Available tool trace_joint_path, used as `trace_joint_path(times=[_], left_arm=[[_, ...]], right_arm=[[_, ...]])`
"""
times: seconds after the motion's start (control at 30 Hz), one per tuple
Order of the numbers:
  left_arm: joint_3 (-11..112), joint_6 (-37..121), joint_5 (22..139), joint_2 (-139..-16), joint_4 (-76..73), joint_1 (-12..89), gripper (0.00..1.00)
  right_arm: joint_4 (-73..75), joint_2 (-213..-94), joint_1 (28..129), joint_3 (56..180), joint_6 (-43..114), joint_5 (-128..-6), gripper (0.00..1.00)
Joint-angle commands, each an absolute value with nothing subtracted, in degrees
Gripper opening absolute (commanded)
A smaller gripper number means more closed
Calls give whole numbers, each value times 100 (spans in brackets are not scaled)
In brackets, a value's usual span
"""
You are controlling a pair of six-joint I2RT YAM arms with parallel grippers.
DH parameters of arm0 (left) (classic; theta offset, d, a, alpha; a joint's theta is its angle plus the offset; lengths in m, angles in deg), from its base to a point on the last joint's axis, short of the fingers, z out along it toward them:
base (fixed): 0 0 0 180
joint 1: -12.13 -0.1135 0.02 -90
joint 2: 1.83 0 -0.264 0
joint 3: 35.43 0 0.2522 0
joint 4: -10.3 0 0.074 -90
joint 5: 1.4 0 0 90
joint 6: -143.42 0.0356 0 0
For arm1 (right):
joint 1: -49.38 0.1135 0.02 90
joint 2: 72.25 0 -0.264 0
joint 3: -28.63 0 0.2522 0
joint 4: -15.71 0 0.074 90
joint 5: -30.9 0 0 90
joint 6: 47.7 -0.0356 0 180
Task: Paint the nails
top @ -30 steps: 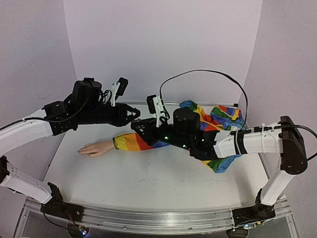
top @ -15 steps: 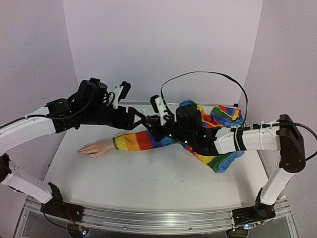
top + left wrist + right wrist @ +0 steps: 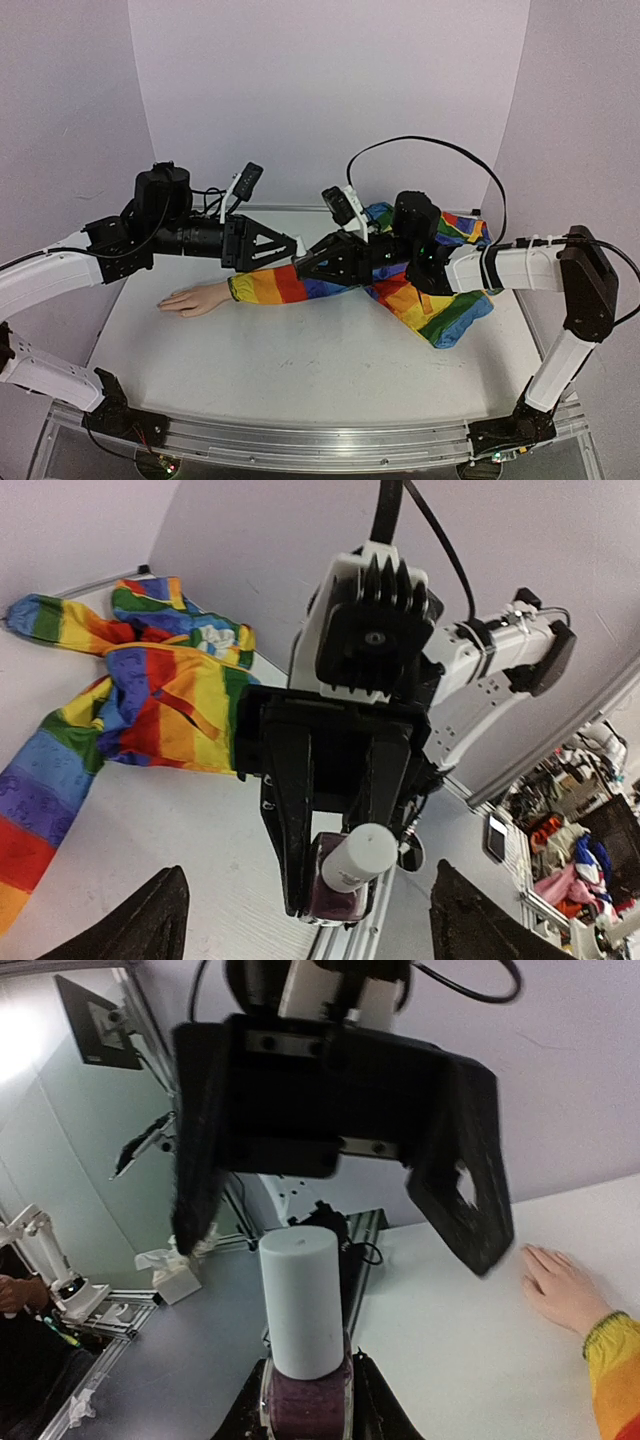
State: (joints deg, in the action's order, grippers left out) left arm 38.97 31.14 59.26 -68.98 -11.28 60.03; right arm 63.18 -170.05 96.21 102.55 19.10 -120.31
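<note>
Purple polish bottle [image 3: 305, 1415], pale cap [image 3: 300, 1300]

Left arm: white-and-black left arm [image 3: 50, 275] extends inward above the table, wrist roughly level.
Left gripper: black two-finger left gripper [image 3: 290, 248], jaws spread wide, empty.
Right arm: white-and-black right arm [image 3: 510, 268] stretched leftward.
Right gripper: black two-finger right gripper [image 3: 305, 268] clamped on a small purple bottle with pale cap [image 3: 300, 1300]; its tips seem just apart from the left's.

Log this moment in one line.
right gripper shut on polish bottle | left gripper open, facing its cap | mannequin hand on table, untouched
</note>
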Motion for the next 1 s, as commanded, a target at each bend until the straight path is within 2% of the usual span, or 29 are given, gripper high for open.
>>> trace_joint_path(times=[0.0, 0.17, 0.4, 0.63, 0.77, 0.8, 0.93, 0.97], left_arm=[[4239, 3244, 4738, -7144, -371, 5996, 80], [4324, 3151, 4540, -7361, -139, 6044, 65], [4492, 3179, 4445, -7455, -22, 6073, 63], [4689, 3094, 4236, -7743, -30, 6091, 39], [4690, 3103, 4219, -7806, -33, 6124, 35], [4681, 3120, 4225, -7799, -35, 6133, 32], [4571, 3166, 4477, -7693, -41, 6139, 4], [4521, 3185, 4630, -7640, -59, 6135, 0]], right_arm=[[8110, -17076, 9588, 10298, 838, -12938, 0], [8440, -17222, 9601, 10311, 537, -13024, 0], [8506, -17227, 9597, 10226, 497, -13000, 0], [8526, -17236, 9609, 10200, 495, -12905, 0], [8522, -17252, 9601, 10189, 516, -12779, 0], [8518, -17253, 9604, 10189, 525, -12723, 0], [8491, -17218, 9596, 10153, 603, -12334, 0], [8420, -17174, 9580, 10117, 675, -12127, 0]])
